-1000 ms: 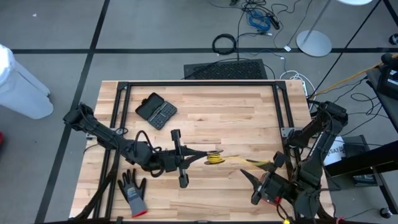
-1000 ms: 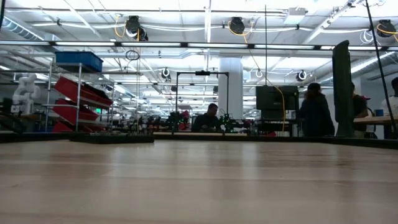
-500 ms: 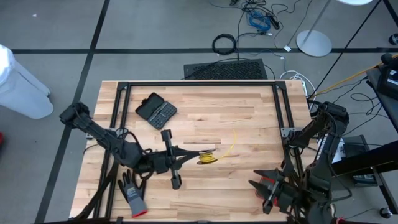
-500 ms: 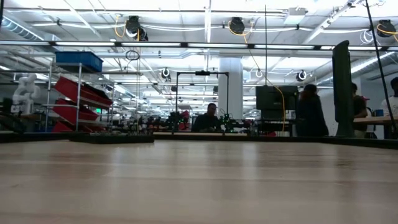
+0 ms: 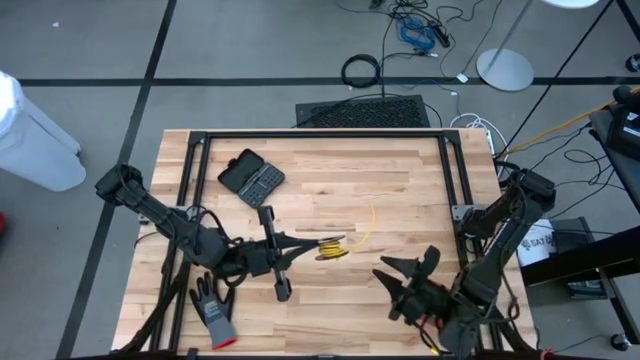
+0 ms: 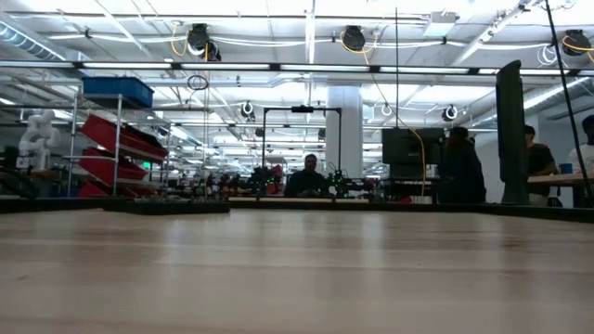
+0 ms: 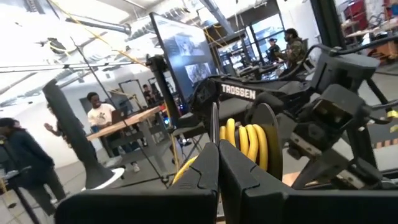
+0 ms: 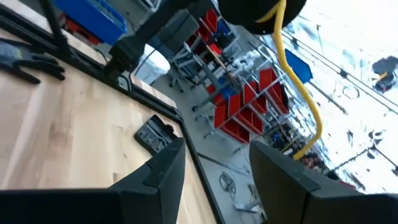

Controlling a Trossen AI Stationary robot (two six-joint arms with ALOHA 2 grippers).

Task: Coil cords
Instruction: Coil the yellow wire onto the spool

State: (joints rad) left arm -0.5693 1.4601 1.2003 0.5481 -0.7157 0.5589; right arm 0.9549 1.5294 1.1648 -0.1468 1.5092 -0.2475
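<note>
So, left gripper (image 5: 312, 246) clamped tight on yellow cord (image 5: 332, 249) coil, mid-bench (image 5: 400, 180). Loose tail now trails off toward 1 o'clock. Right gripper (image 5: 405, 278) just dropped it, fingers apart, empty, swung back in at 4 o'clock. Regrab looks next.

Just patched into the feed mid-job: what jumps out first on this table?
The thin yellow cord, wound into a small coil, is pinched in the shut left gripper near the middle of the wooden table, with a loose tail curving away toward the far edge. The right gripper hovers open near the front right. A grey glove lies at the front left.
</note>
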